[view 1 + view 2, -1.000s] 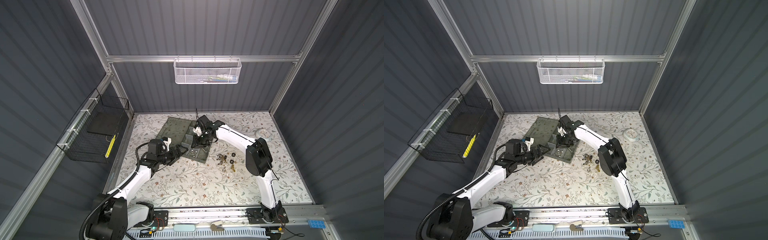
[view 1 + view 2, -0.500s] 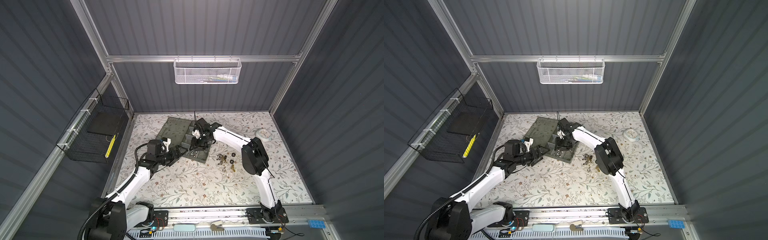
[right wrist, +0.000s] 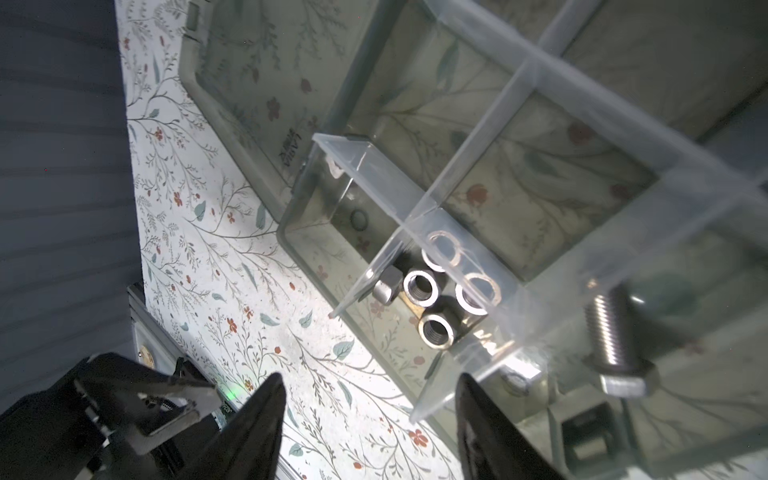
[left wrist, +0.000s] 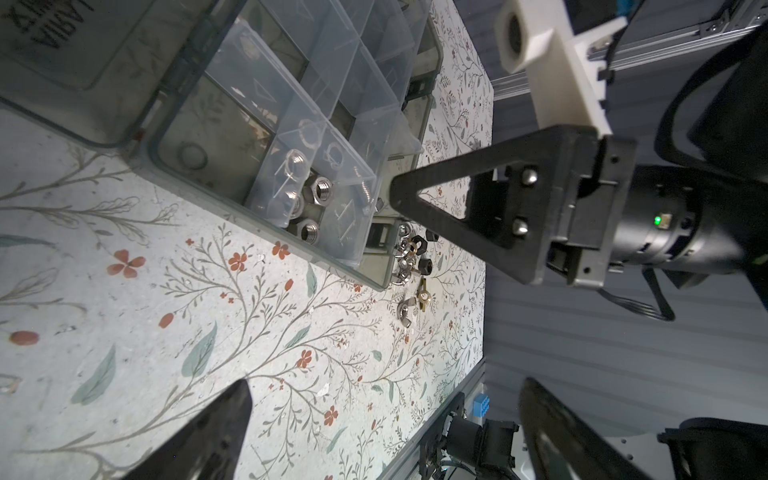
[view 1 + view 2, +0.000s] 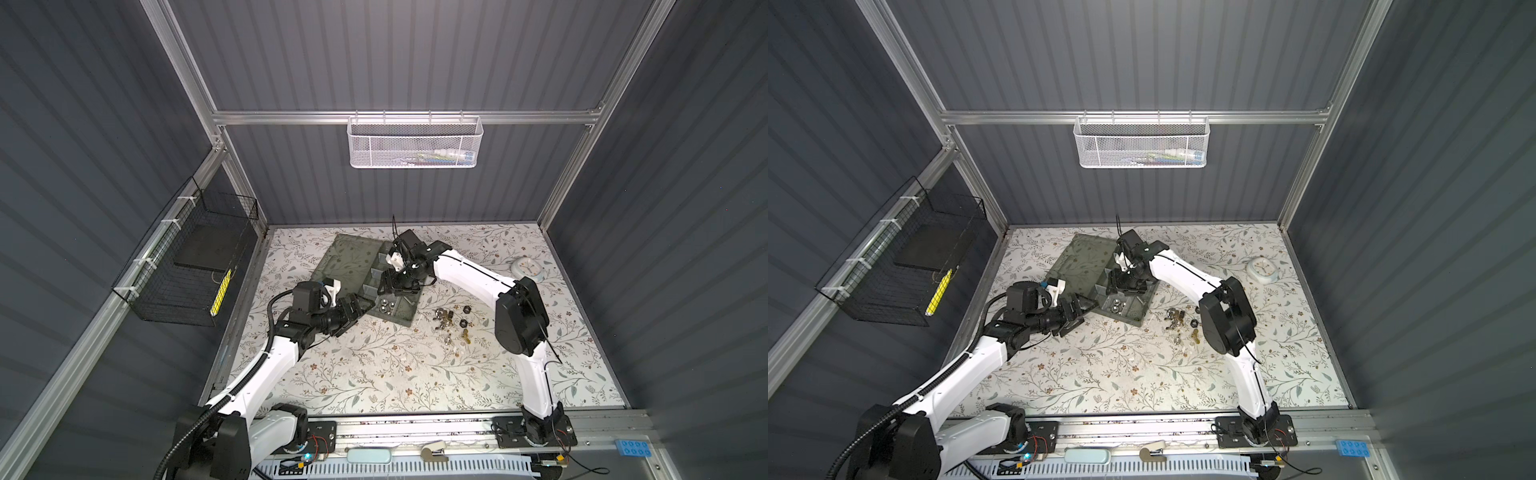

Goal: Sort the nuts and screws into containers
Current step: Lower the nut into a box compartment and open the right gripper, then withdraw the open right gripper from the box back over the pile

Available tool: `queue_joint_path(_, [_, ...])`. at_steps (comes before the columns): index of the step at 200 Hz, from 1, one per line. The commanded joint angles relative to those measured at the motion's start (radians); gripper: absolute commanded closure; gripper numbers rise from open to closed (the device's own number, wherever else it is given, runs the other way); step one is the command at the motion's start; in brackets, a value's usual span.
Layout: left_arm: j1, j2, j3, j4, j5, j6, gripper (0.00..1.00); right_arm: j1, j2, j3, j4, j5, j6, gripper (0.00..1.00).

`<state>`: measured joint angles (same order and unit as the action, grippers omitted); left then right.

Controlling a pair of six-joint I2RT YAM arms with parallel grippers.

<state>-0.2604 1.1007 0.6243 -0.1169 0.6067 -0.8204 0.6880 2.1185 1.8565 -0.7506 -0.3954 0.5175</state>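
Right claw [image 3: 370,382]: had stayed over the same part of the box [image 5: 405,322] and spread empty, screw [image 3: 615,345] in the compartment [image 3: 706,311] beside the nuts [image 3: 432,291]; your best exit was straight up, clear of the dividers [image 3: 490,104], toward the loose pile [image 5: 453,324].

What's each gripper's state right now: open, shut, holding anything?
Left gripper: open, holding nothing.
Right gripper: open, holding nothing.
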Motion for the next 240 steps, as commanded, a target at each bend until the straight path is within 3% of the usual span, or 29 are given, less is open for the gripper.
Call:
queue_joint_path(1, [-0.004,-0.025,0.031,-0.022,0.014,-0.007,0.00,-0.002,-0.073,-0.047,0.002,0.033,-0.007,0.32])
queue_joint_path(43, [-0.088,-0.012,0.066,-0.014,-0.040,-0.011,0.00,-0.029,-0.225,-0.200,0.038,0.112,-0.008,0.21])
queue_joint_path(80, [-0.209,0.077,0.122,0.039,-0.103,-0.016,0.00,-0.083,-0.361,-0.379,0.063,0.151,-0.010,0.01])
queue_joint_path(163, [-0.399,0.395,0.357,0.117,-0.193,0.027,0.00,-0.299,-0.594,-0.687,0.057,0.233,-0.077,0.01])
queue_joint_path(188, [-0.435,0.483,0.429,0.134,-0.197,0.038,0.00,-0.362,-0.581,-0.722,0.052,0.270,-0.102,0.03])
queue_joint_path(240, [-0.471,0.583,0.442,0.212,-0.176,-0.003,0.00,-0.398,-0.437,-0.684,0.019,0.339,-0.145,0.22])
